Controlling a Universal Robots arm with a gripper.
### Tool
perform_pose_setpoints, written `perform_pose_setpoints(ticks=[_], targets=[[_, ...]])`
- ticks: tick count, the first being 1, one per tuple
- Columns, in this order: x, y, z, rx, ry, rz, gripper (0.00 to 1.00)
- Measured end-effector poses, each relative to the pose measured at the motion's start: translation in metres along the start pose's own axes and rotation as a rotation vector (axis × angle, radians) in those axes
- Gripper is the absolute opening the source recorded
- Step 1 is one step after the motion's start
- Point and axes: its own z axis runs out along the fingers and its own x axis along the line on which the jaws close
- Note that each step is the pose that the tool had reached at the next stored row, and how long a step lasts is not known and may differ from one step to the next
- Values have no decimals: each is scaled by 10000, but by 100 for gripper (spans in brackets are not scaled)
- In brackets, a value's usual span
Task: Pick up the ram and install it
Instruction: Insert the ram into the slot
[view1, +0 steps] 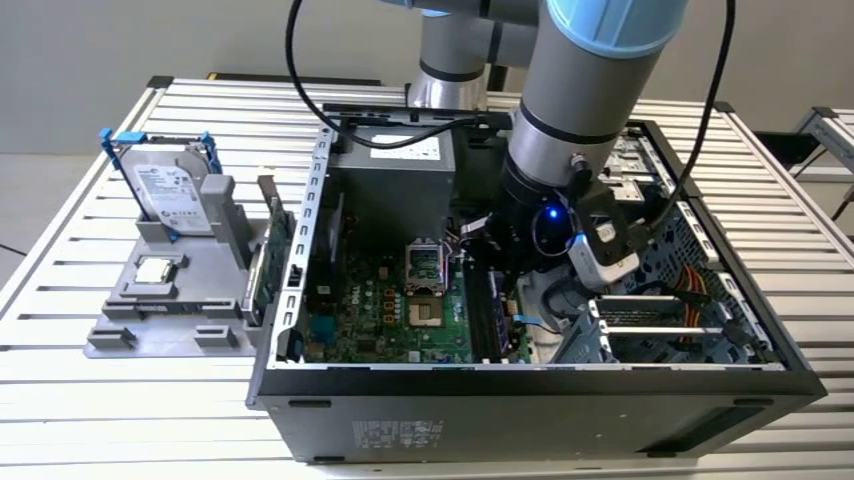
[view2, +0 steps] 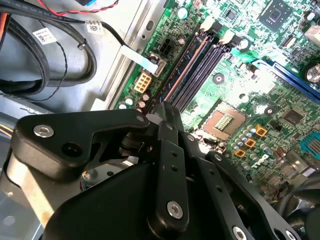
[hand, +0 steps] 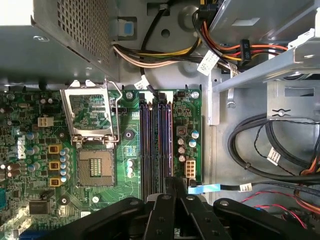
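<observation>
Gripper (hand: 170, 187) over slim ram (hand: 161, 145); green motherboard (hand: 90, 150).

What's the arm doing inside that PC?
The arm is reaching into the open computer case. In both wrist views its gripper sits right over the memory slots beside the empty CPU socket, jaws together. A thin blue strip along the slots, likely the ram, runs under the tip; whether it is fully seated can't be told. A hard drive stands on the fixture at the exterior view's left.
</observation>
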Motion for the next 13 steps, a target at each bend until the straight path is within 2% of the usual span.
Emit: perform_pose_setpoints(ticks=[13], targets=[[0, 0, -2, 0, 0, 0, 0]])
